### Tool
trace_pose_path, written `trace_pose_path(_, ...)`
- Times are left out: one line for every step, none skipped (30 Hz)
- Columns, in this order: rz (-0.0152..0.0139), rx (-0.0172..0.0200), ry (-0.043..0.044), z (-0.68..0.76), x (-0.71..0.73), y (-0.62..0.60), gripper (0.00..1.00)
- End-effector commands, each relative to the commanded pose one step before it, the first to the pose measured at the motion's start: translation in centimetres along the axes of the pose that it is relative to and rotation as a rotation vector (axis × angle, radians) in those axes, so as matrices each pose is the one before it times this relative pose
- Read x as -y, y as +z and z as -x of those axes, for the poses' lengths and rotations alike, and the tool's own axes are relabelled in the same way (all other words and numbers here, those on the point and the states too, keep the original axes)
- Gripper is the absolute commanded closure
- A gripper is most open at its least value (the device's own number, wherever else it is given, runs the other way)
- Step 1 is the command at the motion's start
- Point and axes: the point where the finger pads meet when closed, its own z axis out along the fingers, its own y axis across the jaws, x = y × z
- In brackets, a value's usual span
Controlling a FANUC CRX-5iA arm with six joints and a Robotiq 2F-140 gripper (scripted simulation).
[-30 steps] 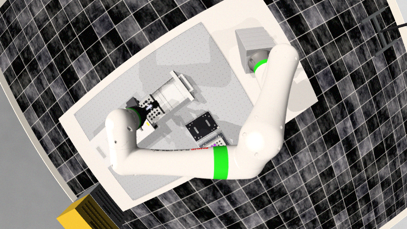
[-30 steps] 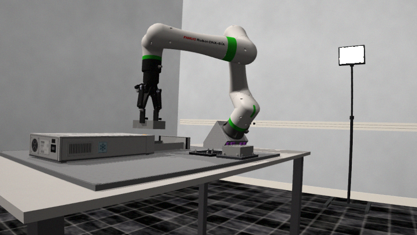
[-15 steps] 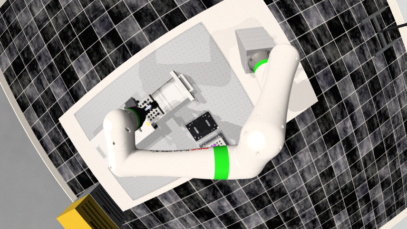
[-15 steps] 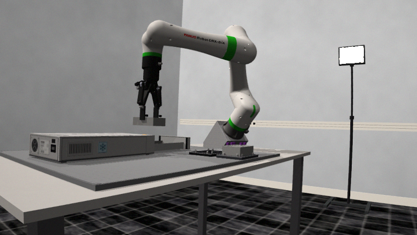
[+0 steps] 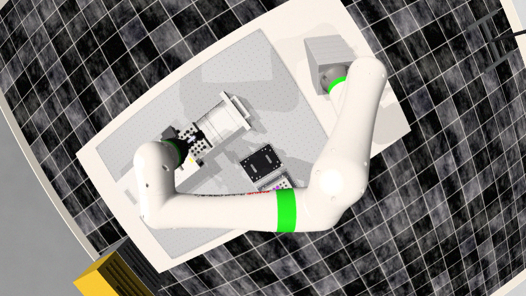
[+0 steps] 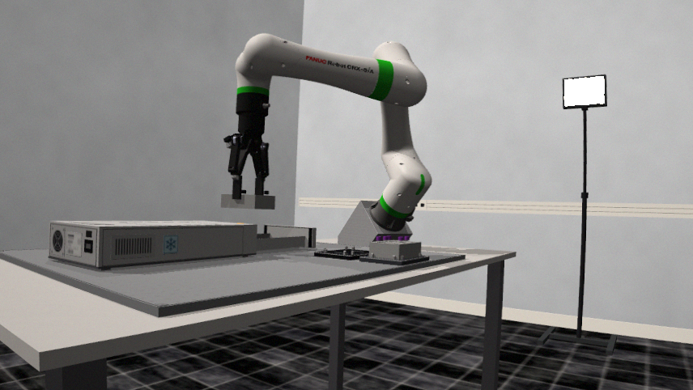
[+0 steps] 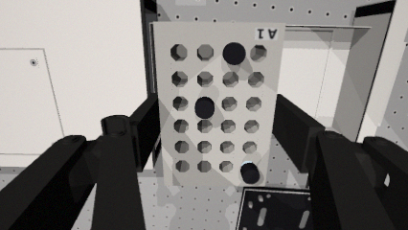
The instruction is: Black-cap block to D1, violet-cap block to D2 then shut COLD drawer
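Pinching the black-capped cooling block (image 5: 199,148) (image 6: 259,201) (image 7: 216,91) across its sides with the gripper (image 5: 196,137) (image 6: 248,188) (image 7: 215,109), block held level in the air, above the height of the cooler COLD (image 5: 189,169) (image 6: 174,243) (image 7: 24,101); showing three black caps in its bores, one near the A1 label, one mid-block, one at the opposite end; drawer (image 5: 224,121) (image 6: 288,241) (image 7: 306,72) standing open; seeing D1 (image 5: 260,163) (image 6: 334,253) (image 7: 275,211) bare, violet-capped block (image 5: 281,183) (image 6: 395,249) sitting on D2 (image 5: 292,182) (image 6: 422,259), just beside D1; can't tell lamp state for sure

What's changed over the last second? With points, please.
The gripper (image 5: 195,138) (image 6: 248,189) (image 7: 215,109) has risen slightly, carrying the black-capped block (image 5: 201,142) (image 6: 261,202) (image 7: 216,91) upward, mostly in the first half-second. Nothing was newly gripped or released. The violet-capped block (image 5: 283,183) (image 6: 395,250) and open drawer (image 5: 224,120) (image 6: 286,242) stayed put.
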Motion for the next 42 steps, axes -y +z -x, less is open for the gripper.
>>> trace_pose_path(-0.00091, -0.00144, -0.07478, 0.624, -0.351, -0.107, 0.9)
trace_pose_path(0.00001, 0.00001, -0.02667, 0.243, -0.109, 0.0, 0.9)
trace_pose_path(0.0, 0.0, -0.02667, 0.246, -0.102, 0.0, 0.9)
trace_pose_path(0.0, 0.0, -0.02667, 0.249, -0.096, 0.0, 0.9)
trace_pose_path(0.0, 0.0, -0.02667, 0.251, -0.089, 0.0, 0.9)
trace_pose_path(0.0, 0.0, -0.02667, 0.254, -0.082, 0.0, 0.9)
trace_pose_path(0.0, 0.0, -0.02667, 0.256, -0.076, 0.0, 0.9)
trace_pose_path(0.0, 0.00001, -0.02667, 0.258, -0.069, 0.0, 0.9)
trace_pose_path(0.0, 0.00001, -0.02667, 0.259, -0.062, 0.0, 0.9)
trace_pose_path(0.0, 0.00001, -0.02667, 0.261, -0.055, 0.0, 0.9)
trace_pose_path(0.0, 0.0, 0.0, 0.0, 0.0, 0.0, 0.9)
trace_pose_path(0.0, 0.0, 0.0, 0.0, 0.0, 0.0, 0.9)
trace_pose_path(0.0, 0.0, -0.02667, 0.263, -0.049, 0.001, 0.9)
trace_pose_path(0.0, 0.00001, -0.02667, 0.263, -0.041, 0.0, 0.9)
trace_pose_path(0.0, 0.00001, -0.02667, 0.264, -0.034, 0.0, 0.9)
trace_pose_path(0.0, 0.00001, -0.02667, 0.265, -0.027, 0.0, 0.9)
trace_pose_path(0.0, 0.00001, -0.02667, 0.266, -0.02, 0.0, 0.9)
trace_pose_path(0.0, 0.00001, -0.02667, 0.266, -0.013, 0.0, 0.9)
trace_pose_path(0.0, 0.00001, -0.02667, 0.267, -0.005, 0.0, 0.9)
trace_pose_path(0.0, 0.00001, -0.02667, 0.267, 0.002, 0.0, 0.9)
trace_pose_path(0.0, 0.00001, -0.02667, 0.267, 0.009, 0.0, 0.9)
trace_pose_path(0.0, 0.00001, -0.02667, 0.266, 0.016, 0.0, 0.9)
trace_pose_path(0.0, 0.00001, -0.02667, 0.266, 0.023, 0.0, 0.9)
trace_pose_path(0.0, 0.00001, -0.02667, 0.265, 0.03, 0.0, 0.9)
trace_pose_path(0.0, 0.00001, -0.02667, 0.264, 0.037, 0.0, 0.9)
trace_pose_path(0.0, 0.00001, -0.02667, 0.263, 0.044, 0.0, 0.9)
trace_pose_path(0.0, 0.00001, -0.02667, 0.262, 0.051, 0.0, 0.9)
trace_pose_path(0.0, 0.0, 0.0, 0.0, 0.0, 0.0, 0.9)
trace_pose_path(0.0, 0.0, 0.0, 0.0, 0.0, 0.0, 0.9)
trace_pose_path(0.0, 0.0, -0.02667, 0.261, 0.057, 0.001, 0.9)
trace_pose_path(0.0, 0.00001, -0.02667, 0.259, 0.065, 0.0, 0.9)
trace_pose_path(0.0, 0.00001, -0.02667, 0.257, 0.072, 0.0, 0.9)
trace_pose_path(0.0, 0.00001, -0.02667, 0.255, 0.079, 0.0, 0.9)
trace_pose_path(0.0, 0.00001, -0.02667, 0.253, 0.085, 0.0, 0.9)
trace_pose_path(0.0, 0.00001, -0.02667, 0.25, 0.092, 0.0, 0.9)
trace_pose_path(0.0, 0.00001, -0.02667, 0.248, 0.099, 0.0, 0.9)
trace_pose_path(0.0, 0.00001, -0.02667, 0.245, 0.105, 0.0, 0.9)
trace_pose_path(0.0, 0.00001, -0.02667, 0.242, 0.112, 0.0, 0.9)
trace_pose_path(0.0, 0.00001, -0.02667, 0.239, 0.118, 0.0, 0.9)
trace_pose_path(0.0, 0.00001, -0.02667, 0.236, 0.125, 0.0, 0.9)
trace_pose_path(0.0, 0.00001, -0.02667, 0.232, 0.131, 0.0, 0.9)
trace_pose_path(0.0, 0.00001, -0.02667, 0.229, 0.137, 0.0, 0.9)
